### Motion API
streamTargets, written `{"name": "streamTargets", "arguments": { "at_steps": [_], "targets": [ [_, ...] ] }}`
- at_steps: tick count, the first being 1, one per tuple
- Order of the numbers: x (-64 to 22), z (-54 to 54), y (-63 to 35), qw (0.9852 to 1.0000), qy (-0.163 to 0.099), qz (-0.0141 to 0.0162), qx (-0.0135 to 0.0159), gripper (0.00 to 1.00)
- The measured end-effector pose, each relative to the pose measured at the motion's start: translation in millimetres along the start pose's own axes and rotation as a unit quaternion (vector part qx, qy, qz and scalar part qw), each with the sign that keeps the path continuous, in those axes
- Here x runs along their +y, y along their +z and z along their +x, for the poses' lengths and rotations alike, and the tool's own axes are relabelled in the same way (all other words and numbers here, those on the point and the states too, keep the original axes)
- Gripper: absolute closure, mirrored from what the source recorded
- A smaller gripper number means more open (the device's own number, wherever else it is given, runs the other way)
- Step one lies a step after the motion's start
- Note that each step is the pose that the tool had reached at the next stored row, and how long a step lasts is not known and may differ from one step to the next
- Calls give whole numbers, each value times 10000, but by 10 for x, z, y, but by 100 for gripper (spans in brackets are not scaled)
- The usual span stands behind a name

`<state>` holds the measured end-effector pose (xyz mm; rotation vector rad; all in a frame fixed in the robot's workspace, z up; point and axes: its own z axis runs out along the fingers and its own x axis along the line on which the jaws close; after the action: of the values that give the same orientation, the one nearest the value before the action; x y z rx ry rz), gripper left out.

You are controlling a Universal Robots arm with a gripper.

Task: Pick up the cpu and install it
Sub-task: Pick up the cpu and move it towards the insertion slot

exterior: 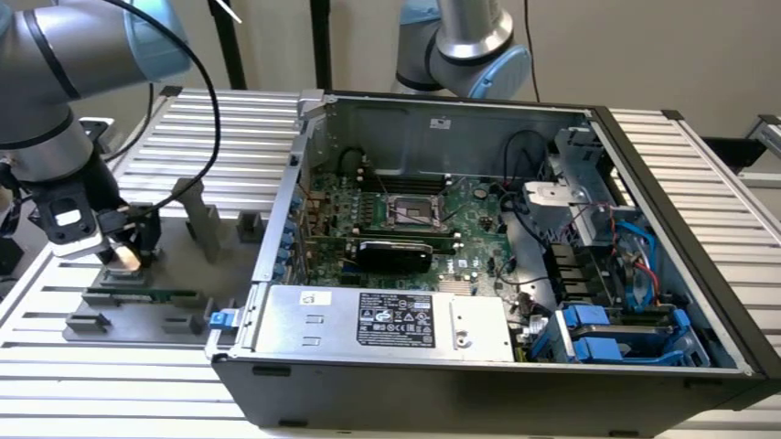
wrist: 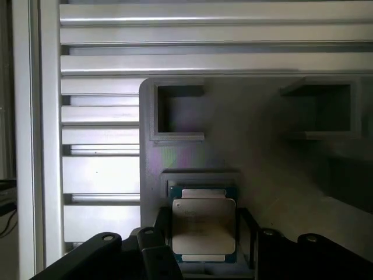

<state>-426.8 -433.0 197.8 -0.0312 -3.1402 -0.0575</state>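
- I have the gripper (exterior: pixel 124 251) down low over the grey holder plate (exterior: pixel 171 274), which lies on the slatted table (exterior: pixel 219 128) near its edge at the exterior view's left.
- The cpu (wrist: pixel 204 228) sits flat in a shallow recess of that plate, close to the plate's edge at the exterior view's left. Its silvery top faces up and a greenish rim shows around it.
- From the wrist view the claw's dark body is right over the chip. I cannot tell whether it is clamped on the chip or only waiting around it.
- The chip looks level with its recess, not raised out of it.
- On the same plate, a long thin green memory stick (exterior: pixel 144 295) lies just beside the cpu, towards the plate's near edge.
- Two rectangular pockets (wrist: pixel 179 108) are set into the plate, apart from the chip's recess.
- The open computer case (exterior: pixel 488 384) stands on the table touching or just beside the plate's edge at the exterior view's right.
- Inside the case the motherboard (exterior: pixel 470 206) lies flat, with its square socket (exterior: pixel 415 212) near the middle, well apart from the cpu.
- A black card (exterior: pixel 390 253) sits just beside the socket on the near side. The grey power supply (exterior: pixel 366 320) fills the case's near corner at the exterior view's left.
- A second arm (exterior: pixel 470 46) hangs beyond the case's far wall.
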Motion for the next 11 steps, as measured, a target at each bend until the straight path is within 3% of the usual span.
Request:
{"name": "streamTargets", "arguments": {
  "at_steps": [11],
  "targets": [
    [17,-19,-475,10000,0,0,21,45]
  ]
}}
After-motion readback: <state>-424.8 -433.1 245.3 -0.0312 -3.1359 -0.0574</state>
